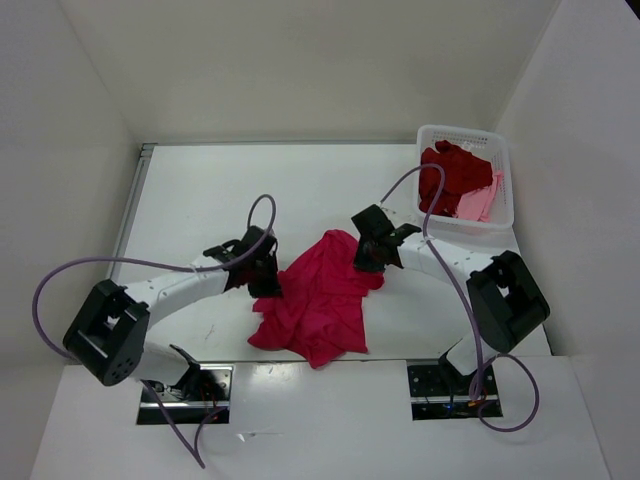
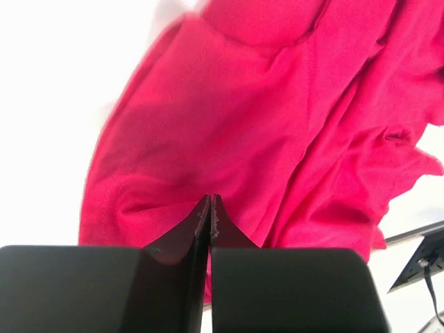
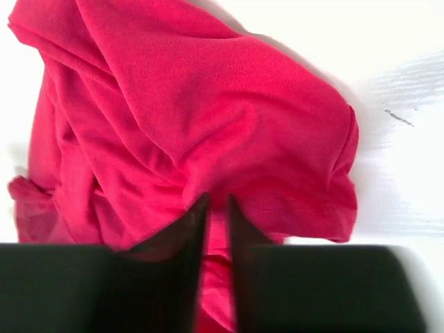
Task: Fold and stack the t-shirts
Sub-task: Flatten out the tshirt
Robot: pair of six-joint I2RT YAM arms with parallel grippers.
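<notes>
The crimson shirt is being shown crumpled on the table, toward its near edge and between the two arms. One broad lobe of it is being spread toward the near side, and a narrower part is being drawn up toward the far right.

The left gripper is being held at the shirt's left edge. In its wrist view the jaws are being pressed fully together, and the fingertips are being set against a fold of the cloth (whether any cloth is being pinched between them cannot be told).

The right gripper is being held over the shirt's far right end. In its wrist view the jaws are being held narrowly apart and red cloth is being seen in the gap, just beside a stitched hem. Whether that cloth is being clamped cannot be told.

The dark red shirt and the pink shirt are being held in the basket at the table's far right corner, well apart from the crimson one. The dark red one is being shown bunched across most of the basket, with the pink one touching it at the near right.
</notes>
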